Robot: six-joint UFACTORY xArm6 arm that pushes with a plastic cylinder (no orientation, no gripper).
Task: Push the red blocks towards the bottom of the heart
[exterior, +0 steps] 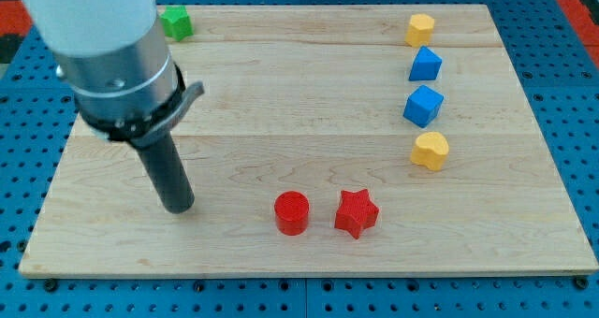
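A red cylinder and a red star sit side by side near the view's bottom centre of the wooden board. A yellow heart lies up and to the right of the star. My tip rests on the board to the left of the red cylinder, well apart from it, at about the same height in the view.
Two blue blocks stand in a column above the heart, with a yellow block at the top right. A green block sits at the top left, partly behind the arm.
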